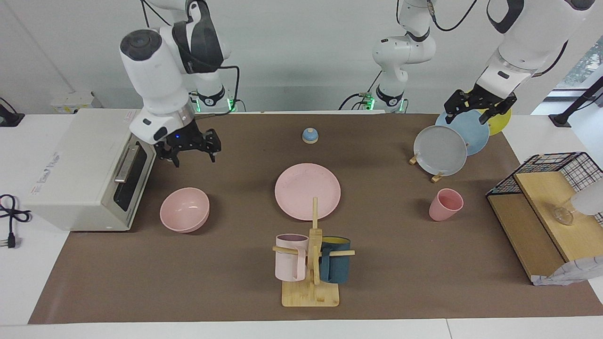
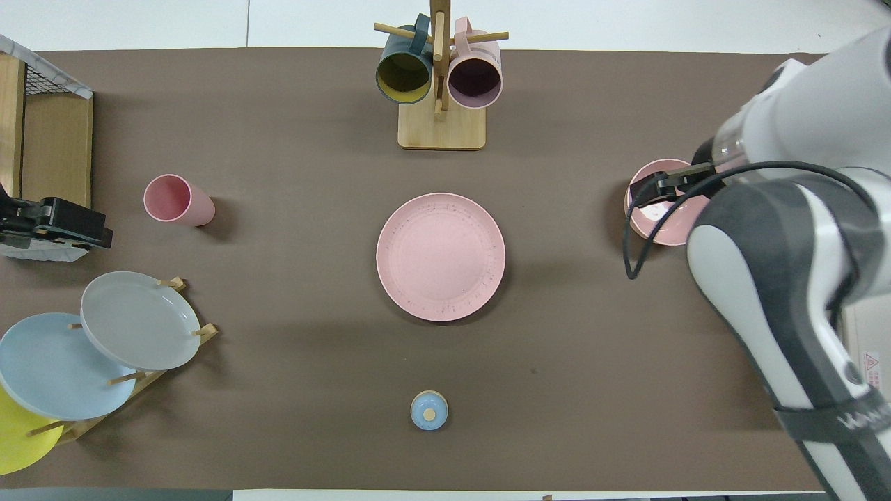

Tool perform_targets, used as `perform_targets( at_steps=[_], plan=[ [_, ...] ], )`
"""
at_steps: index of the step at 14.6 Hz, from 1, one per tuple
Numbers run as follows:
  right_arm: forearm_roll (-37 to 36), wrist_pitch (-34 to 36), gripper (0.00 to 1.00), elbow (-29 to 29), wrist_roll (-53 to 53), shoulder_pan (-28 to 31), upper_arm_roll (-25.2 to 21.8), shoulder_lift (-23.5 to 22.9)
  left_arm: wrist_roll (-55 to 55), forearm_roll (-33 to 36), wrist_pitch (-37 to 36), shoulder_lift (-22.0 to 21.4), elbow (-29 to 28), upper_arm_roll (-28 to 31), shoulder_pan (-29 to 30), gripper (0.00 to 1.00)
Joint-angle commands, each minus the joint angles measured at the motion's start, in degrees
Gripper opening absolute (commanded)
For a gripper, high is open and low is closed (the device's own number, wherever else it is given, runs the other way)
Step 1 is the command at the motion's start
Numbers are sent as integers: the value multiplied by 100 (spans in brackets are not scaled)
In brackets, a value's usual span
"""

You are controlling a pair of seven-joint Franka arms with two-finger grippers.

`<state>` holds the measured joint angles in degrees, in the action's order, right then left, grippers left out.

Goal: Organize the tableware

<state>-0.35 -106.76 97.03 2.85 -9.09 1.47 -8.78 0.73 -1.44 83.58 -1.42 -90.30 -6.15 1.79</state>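
Pink plate [image 1: 307, 190]: flat on the brown mat at the middle of the counter [image 1: 235, 292], face up, nothing on it.

Pink bowl [image 1: 184, 209]: upright on the mat toward the right arm's end of the counter, level with the plate, in front of the white toaster oven [image 1: 82, 172].

Pink cup [image 1: 445, 204]: handleless, mouth up, standing with a slight lean on the mat toward the left arm's end, level with the plate and well apart from it.

Right gripper [image 1: 192, 155]: raised, over the mat just beside the oven door and high above the bowl; fingers spread apart, holding nothing.

Left gripper [image 1: 466, 113]: raised beside the plate rack [image 1: 435, 178], toward the wire-and-wood shelf, at the left arm's end; fingers parted, holding nothing.

Plate rack contents: grey plate [image 1: 440, 149], blue plate [image 1: 466, 129], yellow plate [image 1: 498, 120], all on edge.

Mug tree [image 1: 312, 278]: wooden, at the counter edge away from the robots, in line with the pink plate; carries a pale pink mug [image 1: 291, 258] and a dark teal mug [image 1: 335, 260].

Small blue knobbed lid [image 1: 310, 135]: on the mat near the robots' edge, in line with the plate.

Wire-and-wood shelf [image 1: 541, 207]: at the left arm's end of the counter.
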Motion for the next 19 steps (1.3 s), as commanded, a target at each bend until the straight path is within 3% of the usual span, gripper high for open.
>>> perform_targets(
  at_steps=[1,3,9,12,14,17,19],
  plan=[
    [115,-1114,100,804,172,-49,3,-168,-64,74,9,-121,-111,26,-3,100],
    [115,-1522,100,1317,181,-49,3,-150,-73,74,18,-121,-111,26,-3,100],
    [79,-1795,100,1459,137,56,3,-396,-72,74,53,-121,-111,26,6,100],
    [53,-1857,76,1634,101,109,3,-370,-73,74,184,-121,-155,26,-3,100],
    [36,-2076,71,1863,75,109,-6,-326,-73,65,228,-121,-155,26,6,100],
    [-34,-2077,56,1872,-30,153,-15,-379,-64,56,421,-25,-163,26,6,100],
    [-218,-2086,47,1872,-30,170,-15,-388,-73,39,597,272,-163,26,6,100]
  ],
)
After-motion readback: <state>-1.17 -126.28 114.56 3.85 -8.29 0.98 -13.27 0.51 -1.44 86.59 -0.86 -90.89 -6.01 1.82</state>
